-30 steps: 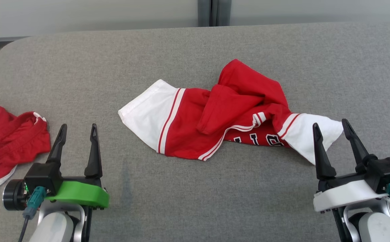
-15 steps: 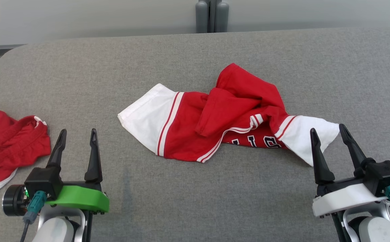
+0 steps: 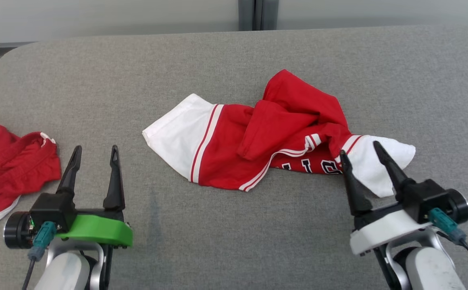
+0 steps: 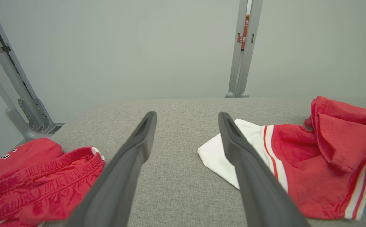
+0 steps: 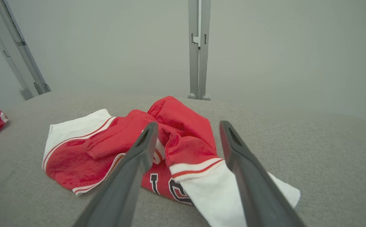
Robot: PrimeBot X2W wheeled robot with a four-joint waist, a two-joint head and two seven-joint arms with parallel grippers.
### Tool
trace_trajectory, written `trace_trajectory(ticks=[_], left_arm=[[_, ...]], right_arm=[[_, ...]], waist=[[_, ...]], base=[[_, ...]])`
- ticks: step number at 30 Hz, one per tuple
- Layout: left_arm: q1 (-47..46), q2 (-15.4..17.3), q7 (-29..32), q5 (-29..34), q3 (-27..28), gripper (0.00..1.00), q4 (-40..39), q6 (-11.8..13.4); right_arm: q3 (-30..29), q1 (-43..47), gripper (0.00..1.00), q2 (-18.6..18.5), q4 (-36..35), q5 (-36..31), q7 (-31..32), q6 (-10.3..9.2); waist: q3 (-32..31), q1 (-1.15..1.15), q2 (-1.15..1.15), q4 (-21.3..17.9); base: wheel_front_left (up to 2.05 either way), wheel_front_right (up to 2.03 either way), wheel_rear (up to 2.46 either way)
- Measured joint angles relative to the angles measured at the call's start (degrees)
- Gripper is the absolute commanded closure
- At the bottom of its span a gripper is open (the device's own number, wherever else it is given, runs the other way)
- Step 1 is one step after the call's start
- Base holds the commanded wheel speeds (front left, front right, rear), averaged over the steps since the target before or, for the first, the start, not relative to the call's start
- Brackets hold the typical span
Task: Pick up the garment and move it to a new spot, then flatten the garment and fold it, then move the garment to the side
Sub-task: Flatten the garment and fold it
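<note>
While both my arms sat low in the head view, I took the scene from its left edge across.

Far left, mid-height: a second red garment (image 3: pixel 12 165), bunched on the grey table (image 3: pixel 96 72). It was not the one I was working.

Lower left: my left pincer (image 3: pixel 95 149), jaws wide and empty, over bare table between the two cloths, touching neither.

Centre of frame: the garment (image 3: pixel 258 137), red with white ends and red-and-white stripes. It lay crumpled, a red flap folded over its middle. One white end reached towards centre-left, the other towards lower right.

Lower right: my right pincer (image 3: pixel 359 148), jaws wide, holding nothing, its fingers straddling that right-hand white end. Whether they touched the cloth I could not tell.

Progress, as I judged it: nothing finished. The garment was not lifted, not flat, not folded. The first pick looked about to be made at the near striped hem. Moving, flattening, folding and setting aside all remained.

Writing: dark lettering (image 5: pixel 170 188) with a white outline ran along the garment's near edge, mostly tucked under a fold, so no word was readable. In the left wrist view, a small red sign (image 4: pixel 244 30) on the grey post (image 4: pixel 238 63) at upper right carried tiny characters, too small to read.
</note>
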Motion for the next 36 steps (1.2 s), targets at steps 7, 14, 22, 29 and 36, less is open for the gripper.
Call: trace_trajectory(ticks=[7, 14, 22, 29, 36], left_arm=[[-3.9, -0.6, -0.5, 0.4, -0.5, 0.00, 0.6, -1.1], [-6.6, -2.4, -1.0, 0.9, -1.0, 0.00, 2.4, -2.3], [-7.5, -3.5, -1.3, 1.4, -0.4, 0.00, 3.9, -2.9], [-7.4, -3.7, -1.4, 2.0, 0.8, 0.00, 4.3, -3.0], [-6.7, -3.9, -1.4, 2.9, 1.9, 0.00, 4.2, -3.0]], right_arm=[[14.5, -6.5, 0.00, -2.4, 8.2, 1.2, 2.0, 0.00], [24.2, -13.5, 0.00, -3.4, 19.3, 3.9, 1.8, 0.00], [28.7, -20.2, 0.60, -3.6, 30.3, 4.0, 2.3, 0.01], [27.9, -22.3, 1.00, -3.5, 32.8, 3.2, 1.2, 0.00], [26.5, -21.9, 1.00, -2.4, 26.2, 4.0, -4.5, 0.00]], waist=[[3.3, 0.00, 0.00, 1.9], [6.1, 0.00, 0.00, 4.9], [8.4, 0.00, 0.00, 7.0], [8.0, 0.00, 0.00, 6.3], [6.9, 0.00, 0.00, 4.8]], base=[[0.00, 0.00, 0.00], [0.00, 0.00, 0.00], [0.00, 0.00, 0.00], [0.00, 0.00, 0.00], [0.00, 0.00, 0.00]])
